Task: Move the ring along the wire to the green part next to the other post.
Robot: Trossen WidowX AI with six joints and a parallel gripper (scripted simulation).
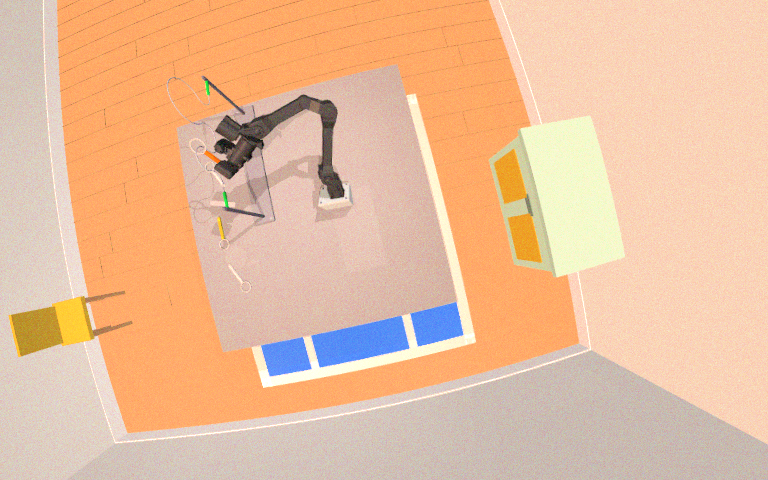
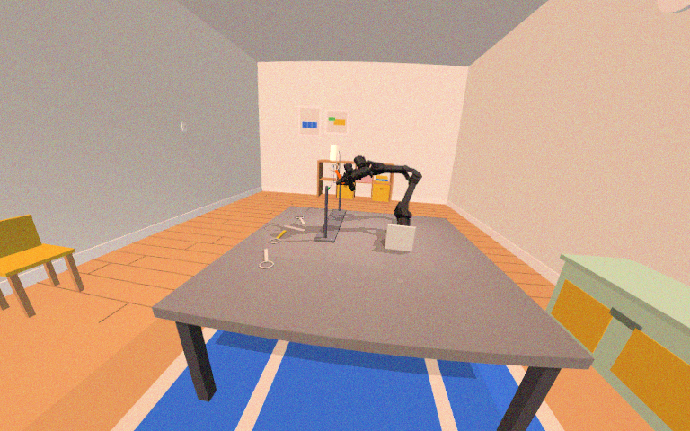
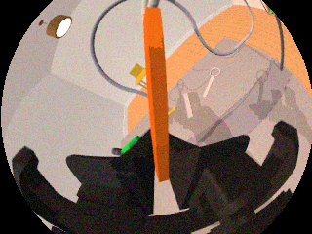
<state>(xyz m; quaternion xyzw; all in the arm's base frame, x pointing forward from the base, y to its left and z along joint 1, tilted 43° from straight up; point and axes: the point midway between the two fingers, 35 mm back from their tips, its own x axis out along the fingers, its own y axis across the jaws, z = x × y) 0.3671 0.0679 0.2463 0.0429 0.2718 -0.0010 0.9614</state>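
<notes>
Right between the dark fingers of the gripper (image 3: 166, 205) sits the orange handle (image 3: 156, 97), pinched tight at its near end. The fingertips themselves are lost in the black shapes low in the wrist view, so the exact spot they press is hard to see. The handle is long and thin. It points straight away from the gripper, and its far end meets a small pale neck. The ring (image 1: 197, 144) past that neck is cut off at the edge of the wrist view. From the top it shows only as a faint pale loop just beyond the handle's tip. The thin grey wire (image 3: 111, 22) curls in a big loop around the far end of the handle. Whether it passes through the ring cannot be told, because the ring is cut off there. From the top, one green part (image 1: 207, 87) lies off to one side of the gripper and the other green part (image 1: 225, 199) lies off to the other side, so the handle is between them. Two spare rings, one with a yellow handle (image 1: 220, 227) and one with a white handle (image 1: 234, 273), lie on the table (image 1: 339, 283) farther off.
</notes>
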